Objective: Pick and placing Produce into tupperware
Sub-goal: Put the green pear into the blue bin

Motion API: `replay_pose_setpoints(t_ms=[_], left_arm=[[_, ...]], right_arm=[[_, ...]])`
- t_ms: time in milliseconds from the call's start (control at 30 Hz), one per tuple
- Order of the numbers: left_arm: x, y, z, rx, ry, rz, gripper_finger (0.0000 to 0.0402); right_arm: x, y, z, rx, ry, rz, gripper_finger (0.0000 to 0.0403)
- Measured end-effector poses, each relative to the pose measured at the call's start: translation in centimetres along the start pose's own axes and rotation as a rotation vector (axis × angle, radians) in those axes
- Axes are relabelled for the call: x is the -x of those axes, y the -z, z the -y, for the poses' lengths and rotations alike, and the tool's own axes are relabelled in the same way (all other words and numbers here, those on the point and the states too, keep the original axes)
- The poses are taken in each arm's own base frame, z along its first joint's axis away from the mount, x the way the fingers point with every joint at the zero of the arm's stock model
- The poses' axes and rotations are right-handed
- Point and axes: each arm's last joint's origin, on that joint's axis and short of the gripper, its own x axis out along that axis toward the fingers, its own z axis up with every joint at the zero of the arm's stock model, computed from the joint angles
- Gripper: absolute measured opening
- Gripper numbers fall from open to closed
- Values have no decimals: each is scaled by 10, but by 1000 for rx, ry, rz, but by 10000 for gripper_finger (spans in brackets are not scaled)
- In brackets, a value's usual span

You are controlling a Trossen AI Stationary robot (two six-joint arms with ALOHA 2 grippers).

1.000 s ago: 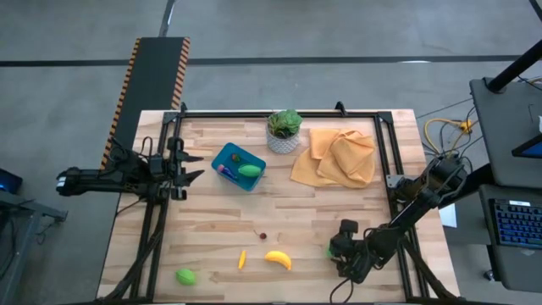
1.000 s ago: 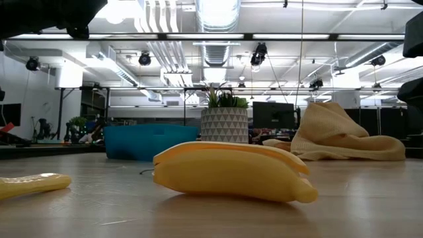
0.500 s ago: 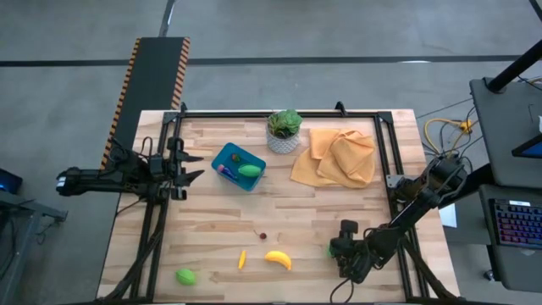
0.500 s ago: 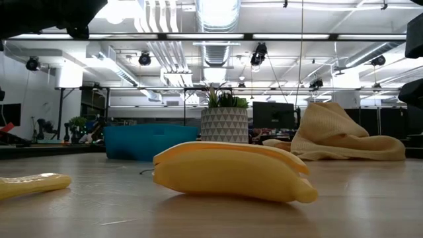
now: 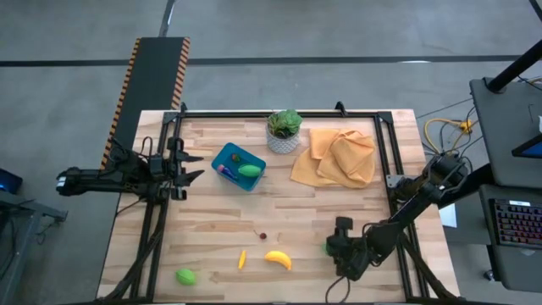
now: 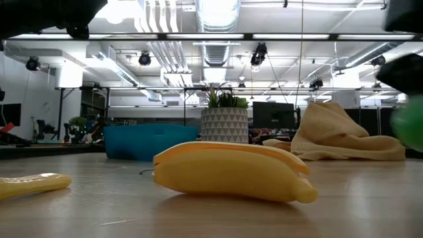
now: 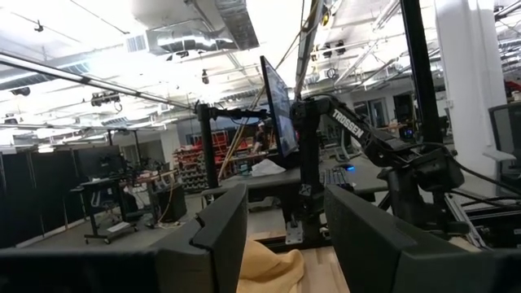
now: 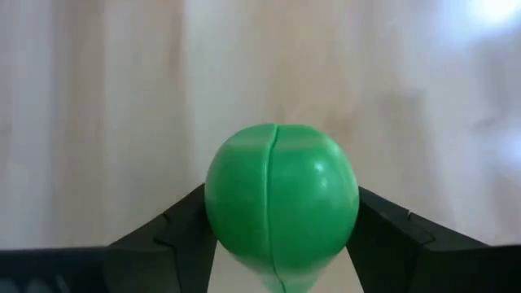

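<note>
Presently, findings as observed:
Right gripper (image 5: 335, 251): low at the near right of the tabletop (image 5: 322, 212), right of the banana; its fingers (image 8: 175, 232) pinch a round green fruit (image 8: 281, 199) from both sides, wood grain beneath it.
Left gripper (image 5: 188, 166): at the tabletop's left edge, just left of the tupperware, pointing across the table; fingers (image 7: 216, 236) spread with a clear gap, holding nothing.
Tupperware (image 5: 229, 157): blue-teal, at the far left centre, beside the potted plant (image 5: 284, 129); it contains a green oval piece (image 5: 248, 170), a purple piece and a small dark piece.
Banana (image 5: 278, 259): lying on the near tabletop, well apart from the tupperware.
Small orange-yellow piece (image 5: 241, 258): just left of the banana, not touching it.
Second green fruit (image 5: 185, 275): near left corner, alone.
Tiny dark item (image 5: 263, 235): on bare wood between the banana and the tupperware.
Orange-yellow cloth (image 5: 339, 158): crumpled at the far right, next to the potted plant.
</note>
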Motion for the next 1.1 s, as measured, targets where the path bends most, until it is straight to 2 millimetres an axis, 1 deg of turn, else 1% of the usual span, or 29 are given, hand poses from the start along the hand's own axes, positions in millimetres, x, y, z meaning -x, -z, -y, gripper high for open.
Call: replay_pose_setpoints(t_ms=[100, 233, 333, 533, 833, 967, 1100], left_arm=[[0, 0, 0, 0, 0, 3, 151], [0, -1, 0, 0, -1, 7, 151], [0, -1, 0, 0, -1, 8, 151], [0, -2, 0, 28, -3, 21, 151], [0, -2, 0, 29, -4, 23, 151], [0, -2, 0, 29, -4, 23, 151], [0, -2, 0, 30, -4, 22, 151]], right_arm=[[2, -11, 10, 14, 78, 82, 219], [1, -26, 26, 33, 158, 144, 219], [1, -41, 38, 41, 179, 190, 219], [-8, -77, 62, 71, 190, 318, 219], [-15, -133, 111, 104, 65, 582, 219], [-20, -149, 138, 105, 25, 677, 219], [-28, -159, 163, 90, -18, 756, 219]])
